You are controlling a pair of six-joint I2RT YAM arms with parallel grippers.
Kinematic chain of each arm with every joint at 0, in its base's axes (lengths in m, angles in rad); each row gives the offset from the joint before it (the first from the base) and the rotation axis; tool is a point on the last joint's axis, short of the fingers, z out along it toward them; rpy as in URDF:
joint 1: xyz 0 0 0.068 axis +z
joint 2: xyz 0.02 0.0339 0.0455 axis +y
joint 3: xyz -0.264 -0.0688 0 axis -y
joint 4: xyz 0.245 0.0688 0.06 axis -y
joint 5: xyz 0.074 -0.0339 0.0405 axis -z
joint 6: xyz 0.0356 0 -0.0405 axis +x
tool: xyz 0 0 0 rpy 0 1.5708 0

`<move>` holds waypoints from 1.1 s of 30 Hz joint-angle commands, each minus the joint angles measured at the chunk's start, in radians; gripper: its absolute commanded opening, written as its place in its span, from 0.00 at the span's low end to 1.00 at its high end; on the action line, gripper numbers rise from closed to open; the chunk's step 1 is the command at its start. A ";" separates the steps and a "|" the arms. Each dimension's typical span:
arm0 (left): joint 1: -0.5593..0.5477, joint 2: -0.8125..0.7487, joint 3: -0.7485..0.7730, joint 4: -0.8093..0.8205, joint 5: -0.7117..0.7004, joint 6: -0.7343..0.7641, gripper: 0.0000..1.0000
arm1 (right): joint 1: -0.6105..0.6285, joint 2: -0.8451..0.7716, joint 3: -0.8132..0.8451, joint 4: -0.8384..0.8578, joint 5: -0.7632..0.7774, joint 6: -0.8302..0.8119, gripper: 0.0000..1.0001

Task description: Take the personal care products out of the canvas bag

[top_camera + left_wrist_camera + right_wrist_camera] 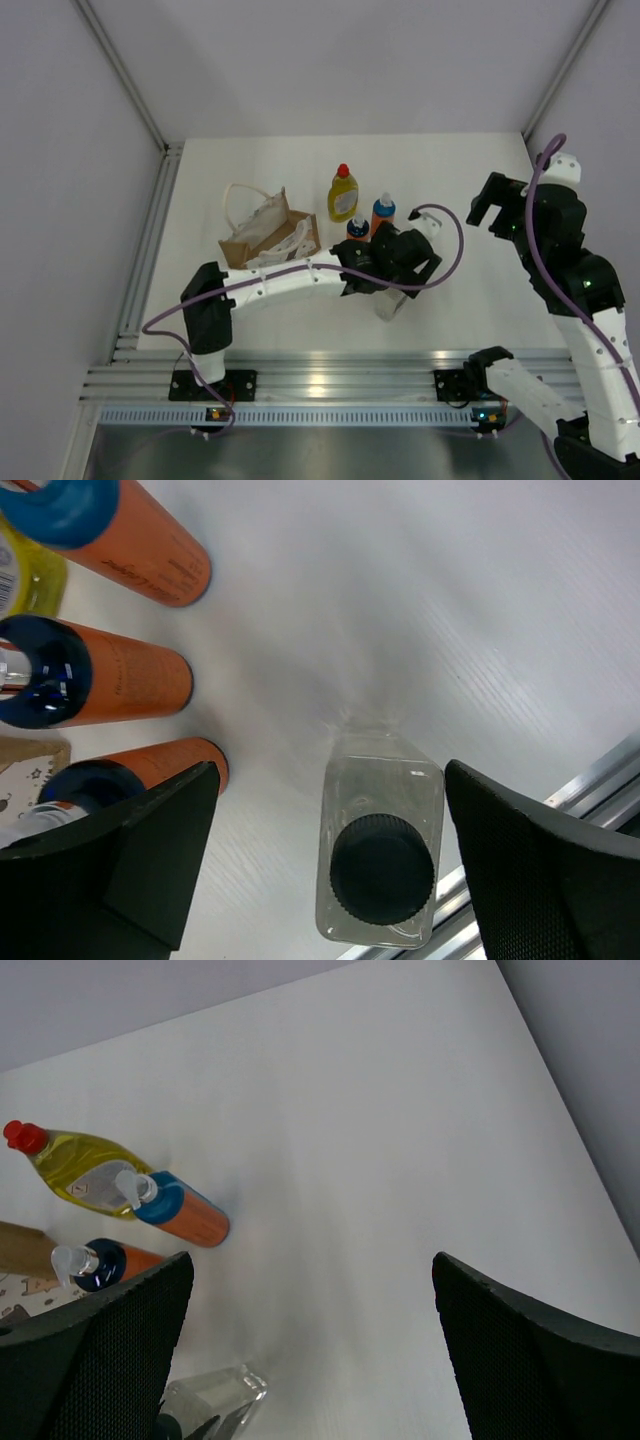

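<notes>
The canvas bag (262, 236) stands at the left of the table with its white handles up. Beside it stand the yellow, red-capped bottle (343, 194) and two orange bottles (383, 213) with blue caps; my left arm hides the third. The left wrist view shows all three orange bottles (125, 675) and the pale translucent bottle (380, 855) with its dark cap. That bottle stands upright on the table between the fingers of my left gripper (330, 780), which is open and not touching it. My right gripper (481, 212) is open and empty, held above the right of the table.
The aluminium rail (320, 385) runs along the near table edge, close to the translucent bottle (390, 305). A purple cable (452, 250) loops off my left wrist. White walls close in the table at the back and sides. The right wrist view shows bare tabletop (400, 1160) to the right.
</notes>
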 commanded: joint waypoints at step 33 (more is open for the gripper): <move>0.613 -0.880 -0.138 -0.703 -0.506 -0.302 0.98 | -0.009 -0.131 0.161 -0.338 0.006 -0.185 0.99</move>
